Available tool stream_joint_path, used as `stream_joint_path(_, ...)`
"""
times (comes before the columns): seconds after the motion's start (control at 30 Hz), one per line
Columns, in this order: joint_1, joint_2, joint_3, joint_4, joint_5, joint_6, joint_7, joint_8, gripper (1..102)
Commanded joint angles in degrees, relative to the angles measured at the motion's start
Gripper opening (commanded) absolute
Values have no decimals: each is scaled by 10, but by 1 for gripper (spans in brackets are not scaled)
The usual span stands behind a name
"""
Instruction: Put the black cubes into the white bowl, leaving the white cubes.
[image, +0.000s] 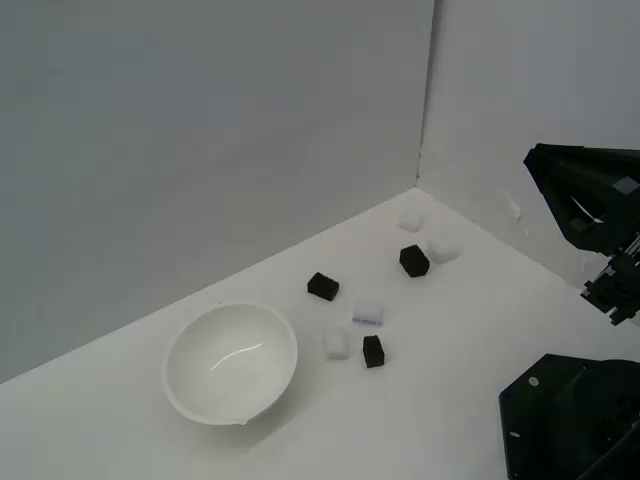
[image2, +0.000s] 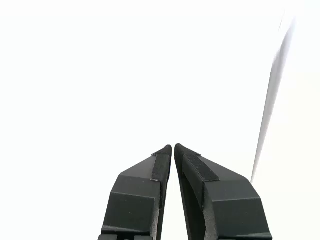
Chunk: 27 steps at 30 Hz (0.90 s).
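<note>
The white bowl (image: 231, 362) sits empty on the table at the exterior view's left. Three black cubes lie apart from it: one (image: 322, 287) behind the bowl's right side, one (image: 373, 351) nearer the front, one (image: 414, 261) farther back. White cubes lie among them: one with a bluish mark (image: 367, 315), one (image: 336, 343) beside the front black cube, two (image: 411, 219) (image: 442, 248) near the back corner. The arm (image: 590, 220) is at the exterior view's right edge, away from the cubes. In the wrist view my gripper (image2: 173, 146) is shut, holding nothing, facing blank white.
Two grey-white walls meet at a corner (image: 418, 180) behind the cubes. The arm's black base (image: 570, 420) fills the front right of the exterior view. A pale vertical edge (image2: 270, 100) shows in the wrist view.
</note>
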Motion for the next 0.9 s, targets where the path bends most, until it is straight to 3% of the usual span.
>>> stream_joint_path(0.0, 26, -163, -161, -132, -134, -1, 42, 1, 4)
stream_joint_path(0.27, 27, -157, -155, -126, -126, -2, 59, 1, 4)
stream_joint_path(0.53, 26, -208, -206, -146, -149, -1, 101, 1, 4)
stream_joint_path(0.87, 26, -365, -365, -214, -216, -1, 205, 1, 4)
